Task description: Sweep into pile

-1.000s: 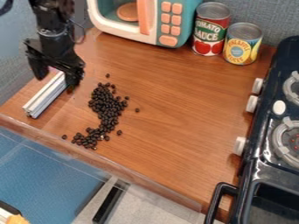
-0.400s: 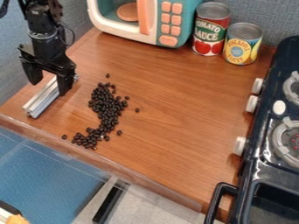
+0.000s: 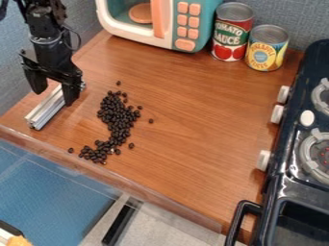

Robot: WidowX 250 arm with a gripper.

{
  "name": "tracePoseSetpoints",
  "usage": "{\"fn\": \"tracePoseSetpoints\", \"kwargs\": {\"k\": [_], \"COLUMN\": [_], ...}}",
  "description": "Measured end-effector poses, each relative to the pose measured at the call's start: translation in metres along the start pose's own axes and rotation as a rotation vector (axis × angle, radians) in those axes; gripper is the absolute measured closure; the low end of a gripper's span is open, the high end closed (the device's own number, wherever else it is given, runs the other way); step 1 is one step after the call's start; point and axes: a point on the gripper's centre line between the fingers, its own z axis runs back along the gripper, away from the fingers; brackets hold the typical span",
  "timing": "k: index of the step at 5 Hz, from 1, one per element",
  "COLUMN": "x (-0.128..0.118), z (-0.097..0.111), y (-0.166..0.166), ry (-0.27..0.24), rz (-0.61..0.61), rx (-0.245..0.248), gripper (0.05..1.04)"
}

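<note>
Silvery grooved bar [image 3: 44,112] lies on the desk [image 3: 193,105] beside the black beans [image 3: 118,117], below the spread pincer [image 3: 55,97]; probably stiff, smooth, light: grip across its middle. Beans should roll easily.

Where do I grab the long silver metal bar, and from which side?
Come from above and pinch the long silver metal bar across its narrow width, probably near mid-length for balance. It lies lengthwise on the brown wooden counter, so its two long sides offer opposite faces. The open black gripper hangs over it.
</note>
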Motion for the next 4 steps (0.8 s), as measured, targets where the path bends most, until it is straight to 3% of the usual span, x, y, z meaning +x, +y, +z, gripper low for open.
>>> {"fn": "tracePoseSetpoints", "kwargs": {"k": [2, 4], "x": [-0.0051, -0.0040], "z": [-0.0148, -0.0176], "y": [-0.0002, -0.0010], "ry": [0.024, 0.023], "rz": [0.010, 0.018], "rx": [0.029, 0.041], "gripper": [0.136, 0.691]}}
